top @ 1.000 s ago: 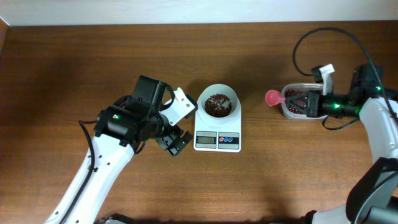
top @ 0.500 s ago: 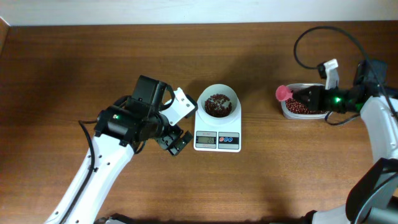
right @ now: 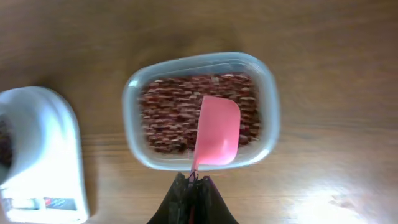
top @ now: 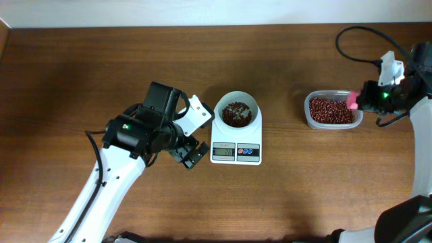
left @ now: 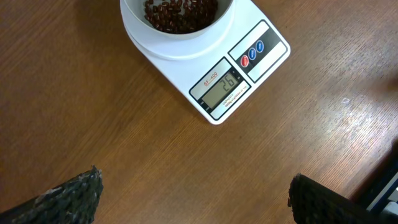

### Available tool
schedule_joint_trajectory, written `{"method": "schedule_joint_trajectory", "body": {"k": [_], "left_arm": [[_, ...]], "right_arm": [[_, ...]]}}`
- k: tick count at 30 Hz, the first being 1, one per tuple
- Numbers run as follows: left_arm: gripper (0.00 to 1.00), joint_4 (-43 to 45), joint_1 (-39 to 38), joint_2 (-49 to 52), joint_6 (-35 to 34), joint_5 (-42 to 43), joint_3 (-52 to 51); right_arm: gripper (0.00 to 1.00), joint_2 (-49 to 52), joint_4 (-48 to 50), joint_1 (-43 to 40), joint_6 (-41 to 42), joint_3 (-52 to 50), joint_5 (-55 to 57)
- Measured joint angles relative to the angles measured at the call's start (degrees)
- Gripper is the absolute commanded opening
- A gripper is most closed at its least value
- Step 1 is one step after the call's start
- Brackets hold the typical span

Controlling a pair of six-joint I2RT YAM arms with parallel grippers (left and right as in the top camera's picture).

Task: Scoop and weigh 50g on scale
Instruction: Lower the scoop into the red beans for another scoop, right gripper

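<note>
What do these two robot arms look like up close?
The left arm and right arm pair white tubular links with bulky black joint housings, each with a small green light. The left gripper has black, rough-textured fingers and a white bracket. The right gripper is black and narrow; a black cable loops behind that arm.

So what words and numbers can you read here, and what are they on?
"26": on the grey display of the scale.
"SF-400": on the small label just above the display.
The marks on the red and blue buttons are too small to read.
"CAPACITY" and small print show below the display.
</note>
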Motion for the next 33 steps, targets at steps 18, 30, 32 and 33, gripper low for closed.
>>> {"method": "schedule_joint_trajectory", "body": {"k": [18, 30, 32, 33], "left_arm": [[0.99, 0.0, 0.0, 0.0, 0.0, 0.0, 0.0], [0.99, 0.0, 0.0, 0.0, 0.0, 0.0, 0.0], [0.99, 0.0, 0.0, 0.0, 0.0, 0.0, 0.0], [0.99, 0.0, 0.0, 0.0, 0.0, 0.0, 0.0]], "right_arm": [[0.04, 2.7, 5.2, 0.0, 0.7, -5.5, 7.1], [0.04, 8.3, 5.4, 0.0, 0.3, -5.5, 6.6], [0.04, 8.3, 5.4, 0.0, 0.3, -5.5, 6.6], [0.04, 8.3, 5.3, 0.0, 0.3, -5.5, 6.6]]}}
